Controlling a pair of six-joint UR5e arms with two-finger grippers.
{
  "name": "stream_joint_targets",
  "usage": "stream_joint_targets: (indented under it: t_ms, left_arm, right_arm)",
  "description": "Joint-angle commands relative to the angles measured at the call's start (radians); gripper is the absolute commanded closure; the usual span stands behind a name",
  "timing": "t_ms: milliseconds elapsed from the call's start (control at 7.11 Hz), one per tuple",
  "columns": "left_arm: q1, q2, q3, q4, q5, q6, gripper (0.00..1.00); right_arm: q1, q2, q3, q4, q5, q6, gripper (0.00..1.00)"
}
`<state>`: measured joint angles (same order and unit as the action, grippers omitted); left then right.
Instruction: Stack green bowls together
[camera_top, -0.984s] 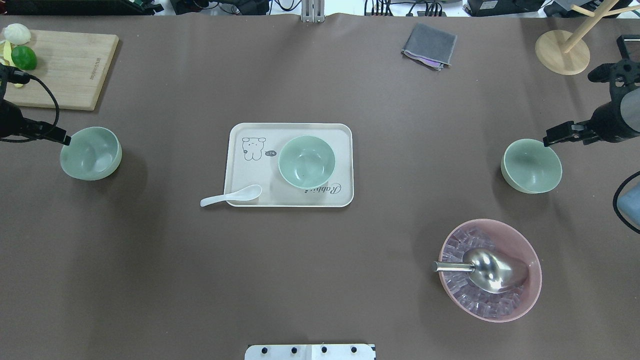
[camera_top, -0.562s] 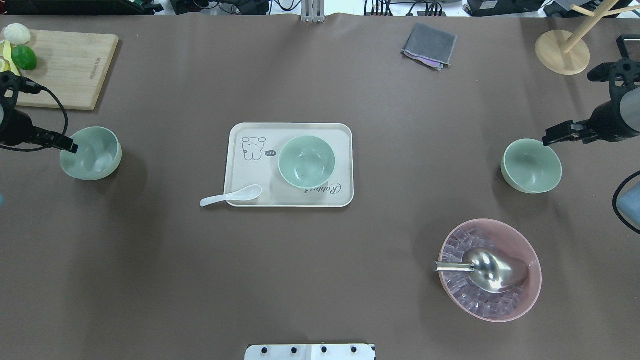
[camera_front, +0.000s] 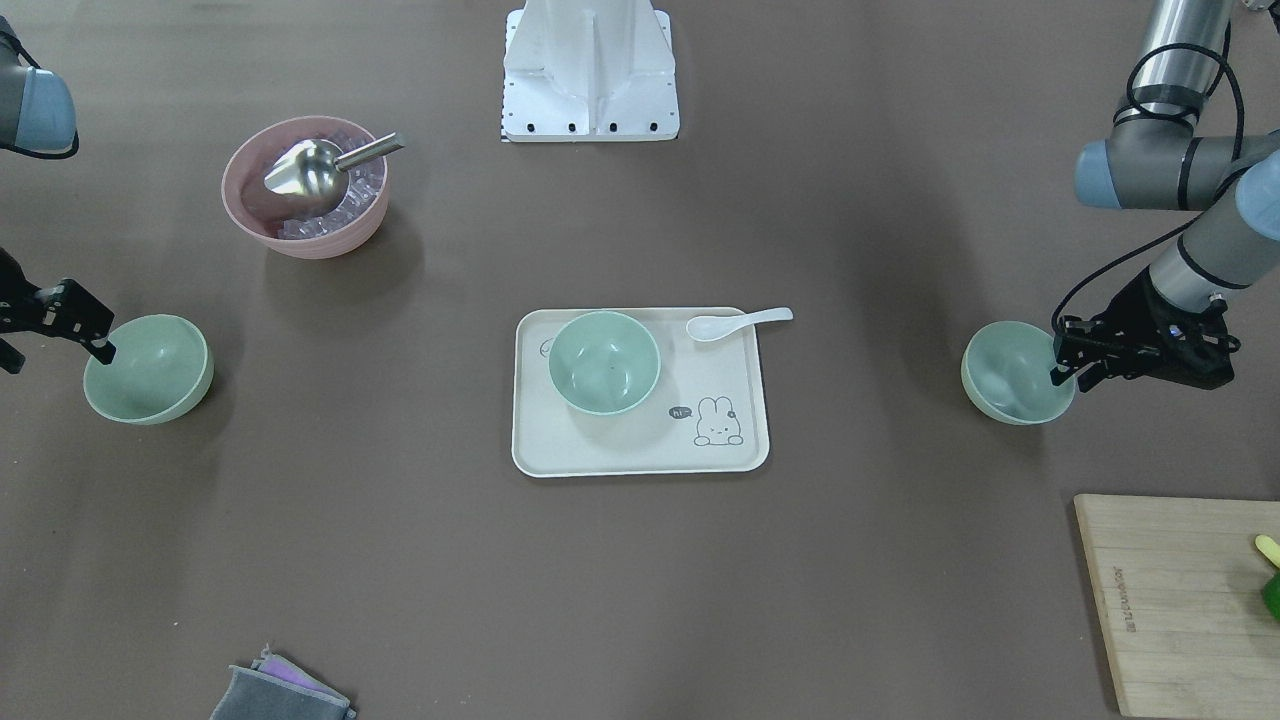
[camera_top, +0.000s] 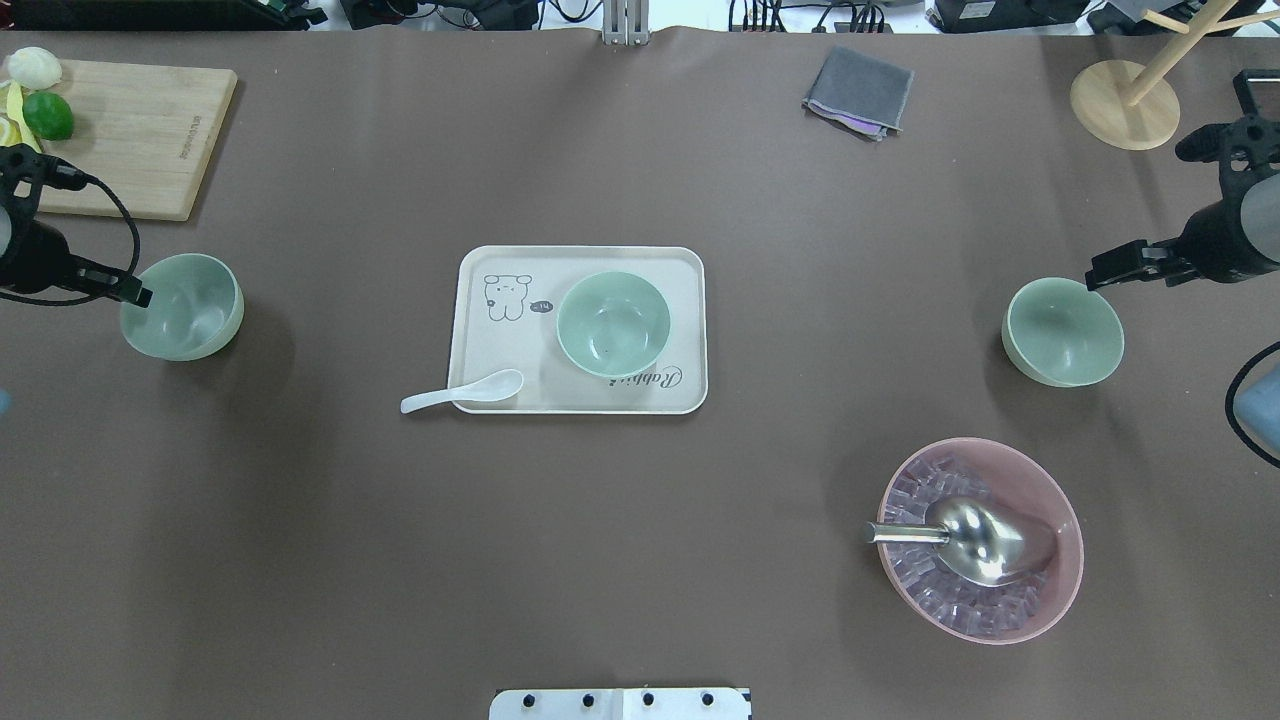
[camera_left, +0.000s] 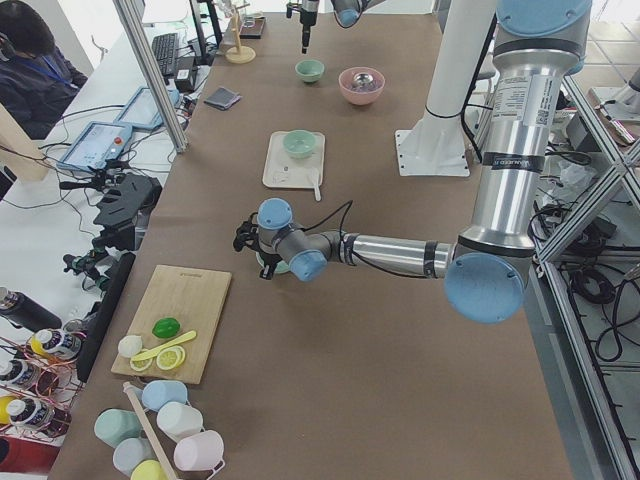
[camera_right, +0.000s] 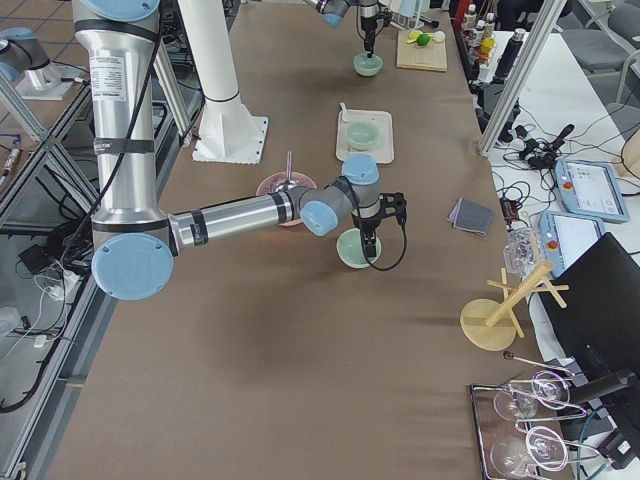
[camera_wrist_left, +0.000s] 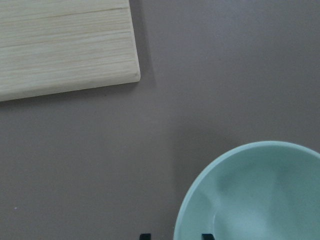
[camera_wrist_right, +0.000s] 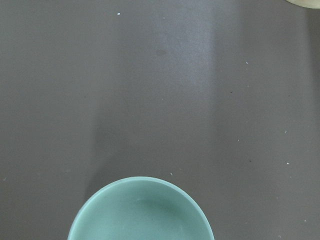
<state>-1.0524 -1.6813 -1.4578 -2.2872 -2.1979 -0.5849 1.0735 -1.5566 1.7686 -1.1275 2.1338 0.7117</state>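
Note:
Three pale green bowls stand apart. The left bowl (camera_top: 182, 306) is by my left gripper (camera_top: 138, 293), which is closing. In the left wrist view its fingertips (camera_wrist_left: 145, 236) straddle the bowl's rim (camera_wrist_left: 200, 185). The middle bowl (camera_top: 613, 323) sits on the cream tray (camera_top: 480, 350). The right bowl (camera_top: 1063, 331) is on the table, and my right gripper (camera_top: 1100, 277) hovers at its far right rim. It looks open and holds nothing. The right wrist view shows only that bowl's rim (camera_wrist_right: 142, 207), with no fingers.
A pink bowl (camera_top: 1040, 480) of ice with a metal scoop (camera_top: 985, 540) stands near front right. A white spoon (camera_top: 462, 392) leans off the tray. A cutting board (camera_top: 130, 135) with a lime is far left, a grey cloth (camera_top: 858, 92) and a wooden stand (camera_top: 1125, 105) at the back.
My left gripper has moved a little toward the robot and lowered over the left bowl's rim. The right gripper has barely shifted. The bowls have stayed where they were.

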Motion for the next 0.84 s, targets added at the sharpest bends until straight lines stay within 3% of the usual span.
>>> stream_joint_targets:
  t_ms: [0,562,703]
  left_arm:
    - [0.0,0.0,0.001,0.002,0.001,0.0,0.71]
    - [0.0,0.002,-0.001,0.002,0.0,0.0,1.0]
    - [0.0,0.002,-0.025,0.003,-0.009,-0.003,1.0]
  right_arm:
    - [-0.001,0.001,0.0,0.0,0.0,0.0,0.0]
    - [0.0,0.0,0.006,0.0,0.001,-0.001,0.0]
    - [0.0,0.0,0.008,0.0,0.001,0.0,0.0]
